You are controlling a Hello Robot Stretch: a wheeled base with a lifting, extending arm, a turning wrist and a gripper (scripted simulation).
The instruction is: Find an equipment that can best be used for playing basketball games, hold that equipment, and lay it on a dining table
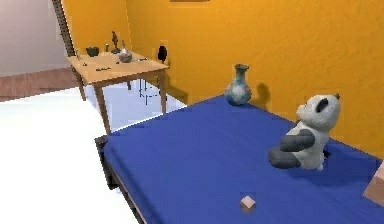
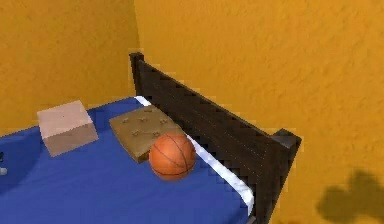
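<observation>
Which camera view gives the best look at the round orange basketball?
The arm side view: the round orange basketball lies whole on the blue bed, beside a brown pillow. The forward view offers the bed's other end, with a black-and-white panda toy.

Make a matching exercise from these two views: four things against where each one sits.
Things:
1. basketball
2. panda toy
3. vase
4. wooden table

Places:
A. upright at the far edge of the blue bed, by the orange wall
B. on the bed next to a brown pillow, near the dark headboard
C. on the floor beyond the bed, with small items on top
D. seated on the bed toward the forward view's right

Pairs: 1-B, 2-D, 3-A, 4-C
</observation>
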